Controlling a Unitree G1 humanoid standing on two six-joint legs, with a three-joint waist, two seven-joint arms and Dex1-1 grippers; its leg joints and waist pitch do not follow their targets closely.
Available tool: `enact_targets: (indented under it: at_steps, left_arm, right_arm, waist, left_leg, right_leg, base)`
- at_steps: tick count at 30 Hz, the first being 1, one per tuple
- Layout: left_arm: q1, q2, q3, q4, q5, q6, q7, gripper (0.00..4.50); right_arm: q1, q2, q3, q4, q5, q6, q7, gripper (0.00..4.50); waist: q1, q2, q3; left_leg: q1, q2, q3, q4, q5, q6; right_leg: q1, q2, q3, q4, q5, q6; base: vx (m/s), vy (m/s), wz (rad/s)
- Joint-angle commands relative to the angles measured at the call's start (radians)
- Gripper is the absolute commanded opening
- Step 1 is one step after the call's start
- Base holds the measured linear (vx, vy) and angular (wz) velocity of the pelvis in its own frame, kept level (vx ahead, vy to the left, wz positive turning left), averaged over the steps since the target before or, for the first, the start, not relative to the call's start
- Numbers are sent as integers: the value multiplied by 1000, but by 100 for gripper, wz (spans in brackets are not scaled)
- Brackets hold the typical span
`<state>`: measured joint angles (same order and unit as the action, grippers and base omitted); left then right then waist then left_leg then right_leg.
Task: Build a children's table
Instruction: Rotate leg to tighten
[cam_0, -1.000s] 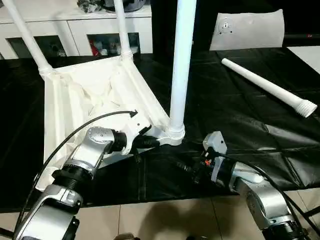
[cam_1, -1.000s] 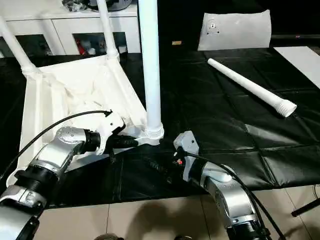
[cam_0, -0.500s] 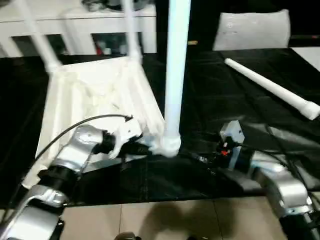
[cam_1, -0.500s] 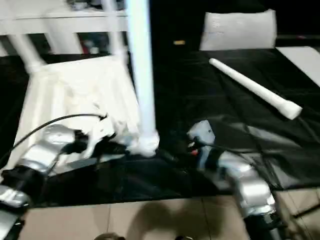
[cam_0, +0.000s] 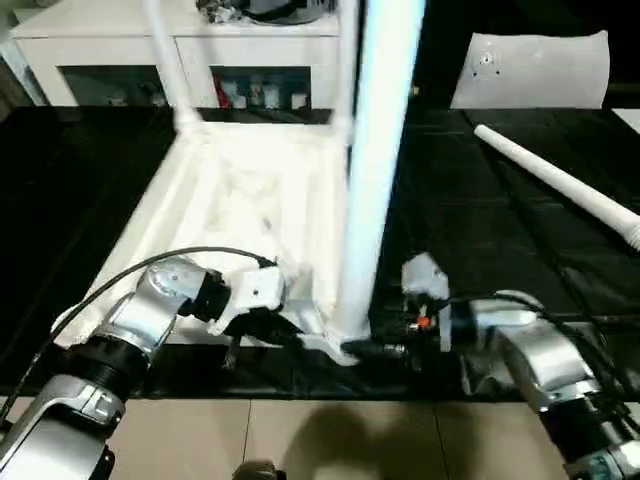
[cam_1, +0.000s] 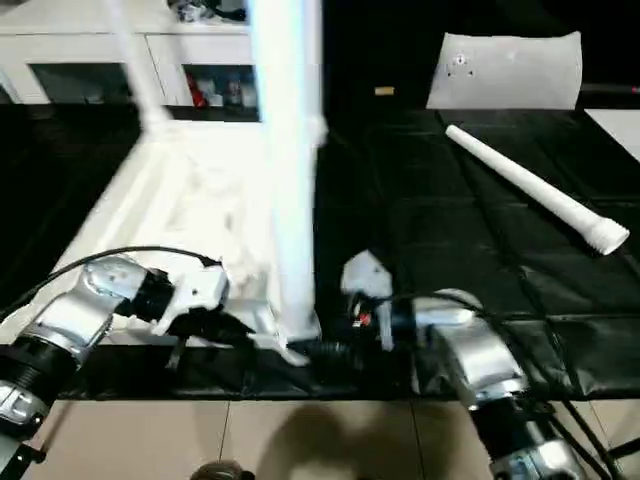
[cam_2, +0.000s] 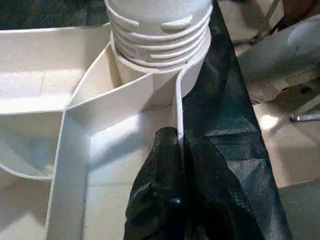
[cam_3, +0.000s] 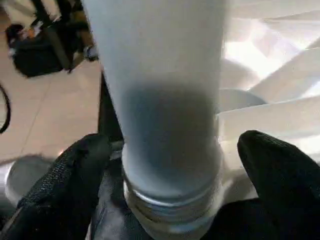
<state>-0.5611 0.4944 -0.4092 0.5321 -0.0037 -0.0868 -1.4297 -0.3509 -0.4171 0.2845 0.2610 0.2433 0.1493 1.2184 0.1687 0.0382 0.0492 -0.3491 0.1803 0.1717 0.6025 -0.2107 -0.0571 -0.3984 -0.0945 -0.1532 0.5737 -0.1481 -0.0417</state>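
- left eye view: children's table (cam_0: 240, 200) lies upside down on the black-covered work table (cam_0: 480, 230), ribbed underside up. three legs are already standing in corner sockets. landmark from here on is the near leg (cam_0: 375, 150), upright in the corner socket closest to the robot, long axis vertical.
- same view: left gripper (cam_0: 285, 335) sits just left of that leg's base, at the tabletop rim. right gripper (cam_0: 385, 350) sits just right of the base, low, pointing in at it. both arms are close, and the right one is lined up on the leg itself.
- right eye view: fourth leg (cam_1: 535, 190) lies loose on the black cover, well off to the right of the near leg, long axis running diagonally, threaded end toward the robot's right. nothing near it. white cabinet (cam_1: 120, 60) stands behind the near leg.
- left wrist view: left fingers (cam_2: 172, 190) are pinched together on the thin rim wall of the table, right beside the socket (cam_2: 160, 60) with the threaded collar in it. reads as a bracing hold.
- right wrist view: right fingers (cam_3: 75, 175) are spread wide, one each side of the near leg just above its threads. gaps on both sides, not gripping.
- judgement: the next move turns on the jaws straddling the vertical leg, so closing straight in would catch it for a twist or a seating check. the loose leg is the right arm's reach after.
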Motion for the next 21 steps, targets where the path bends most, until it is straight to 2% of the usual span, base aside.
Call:
enact_targets:
  at_steps: [1, 5, 6, 16, 19, 21]
  left_arm:
    - [-11, -10, -47, -13, 32, -21, -38, 2]
    - [-12, -12, -46, -7, 38, -27, -31, 0]
    - [-12, -12, -46, -5, 40, -30, -29, 0]
    - [-5, -7, -47, 2, 42, -38, -34, 0]
    - [-4, -7, -47, 5, 43, -39, -34, 0]
    - [-3, -7, -46, 6, 42, -37, -35, 0]
  right_arm:
    - [-17, -8, 10, 13, -7, -15, 23, 450]
    - [-26, 2, 13, 31, 4, 3, 35, 421]
    - [-27, 4, 13, 33, 5, 5, 38, 401]
    - [-25, 16, 13, 49, 20, 23, 74, 329]
    - [-22, 20, 12, 47, 25, 30, 78, 292]
    - [-17, 24, 11, 45, 29, 36, 77, 286]
  waist:
    - [-11, -15, -66]
    - [-10, -13, -67]
    - [-10, -14, -68]
    - [-9, -11, -72]
    - [-9, -9, -71]
    - [-9, -9, -71]
  left_leg:
    - [5, 61, -18, -77, -181, 40]
    - [4, 61, -19, -76, -173, 42]
    - [4, 61, -19, -76, -172, 42]
    - [3, 64, -20, -77, -170, 40]
    - [4, 65, -20, -77, -173, 40]
    - [3, 64, -19, -77, -176, 38]
  right_leg:
    - [52, -88, 71, -79, -458, -58]
    - [52, -85, 70, -80, -452, -55]
    - [52, -85, 70, -79, -448, -55]
    - [52, -84, 71, -72, -405, -76]
    - [53, -84, 72, -70, -391, -86]
    - [54, -84, 72, -71, -394, -85]
  base:
    - [0, 0, 0]
    - [0, 0, 0]
    - [0, 0, 0]
    - [0, 0, 0]
    - [0, 0, 0]
    - [0, 0, 0]
